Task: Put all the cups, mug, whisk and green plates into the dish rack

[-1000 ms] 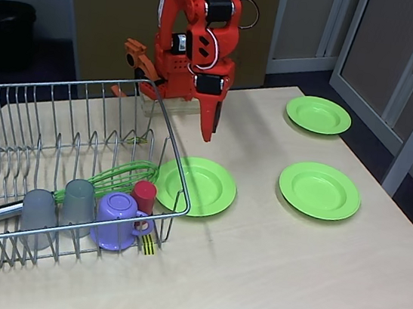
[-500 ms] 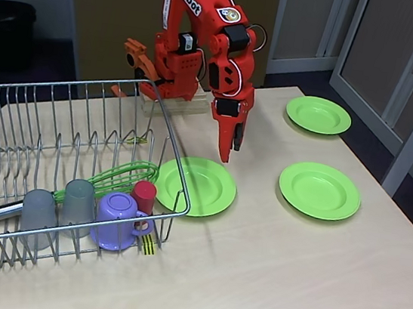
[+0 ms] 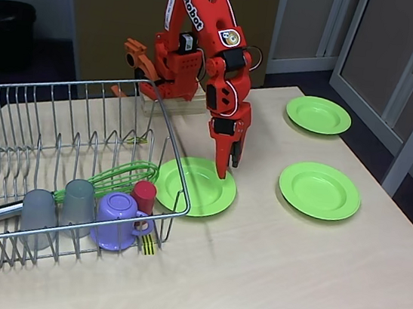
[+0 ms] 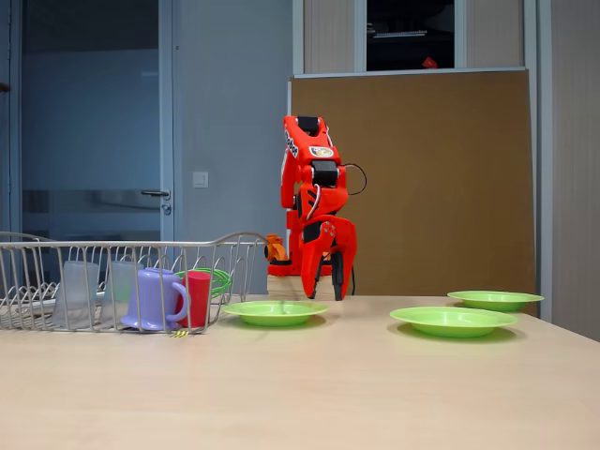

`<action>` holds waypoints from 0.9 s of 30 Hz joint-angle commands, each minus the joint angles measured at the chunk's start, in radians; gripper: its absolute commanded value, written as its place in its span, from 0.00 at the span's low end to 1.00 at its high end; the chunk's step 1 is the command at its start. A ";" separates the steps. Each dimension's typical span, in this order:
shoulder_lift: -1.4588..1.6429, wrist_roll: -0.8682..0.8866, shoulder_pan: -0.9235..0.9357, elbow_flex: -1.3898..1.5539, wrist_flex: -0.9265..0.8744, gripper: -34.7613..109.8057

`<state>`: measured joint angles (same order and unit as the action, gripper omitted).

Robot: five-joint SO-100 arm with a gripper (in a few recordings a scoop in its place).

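Room: office-like space, brown board behind the arm, grey doors and glass panels around.
Desk: pale wood-grain top carrying everything.
Arm: orange, base at the far edge of the desk, reaching forward and down.
Hand: points straight down, tips over the far-right rim of the nearest green plate; fingers are fairly wide open, nothing between them. Whether the tips touch the plate I cannot tell. In the low fixed view the hand hangs just behind that plate.
Near green plate: flat on the desk, its left edge tucked under the corner of the dish rack; seen also at.
Middle green plate: flat on the desk, well to the right of the hand;.
Far green plate: near the far right corner of the desk, apart from the hand;.
Dish rack: silver wire, on the left of the desk;.
Rack contents: two grey cups, purple mug, red cup, green whisk lying across behind them, all left of the hand.
Tag: yellow-black striped, at the rack's near corner.
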<state>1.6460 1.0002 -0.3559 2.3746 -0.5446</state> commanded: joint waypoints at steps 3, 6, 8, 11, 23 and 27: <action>-0.029 0.002 0.031 0.008 0.052 0.40; -0.052 -0.011 0.052 0.011 0.081 0.39; -0.069 -0.015 0.063 0.011 0.103 0.39; -0.091 -0.014 0.072 0.015 0.140 0.38; -0.147 0.044 0.086 0.060 0.250 0.33; -0.156 0.044 0.100 0.054 0.262 0.26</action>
<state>1.4849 1.0324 -0.2577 2.4237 -0.2730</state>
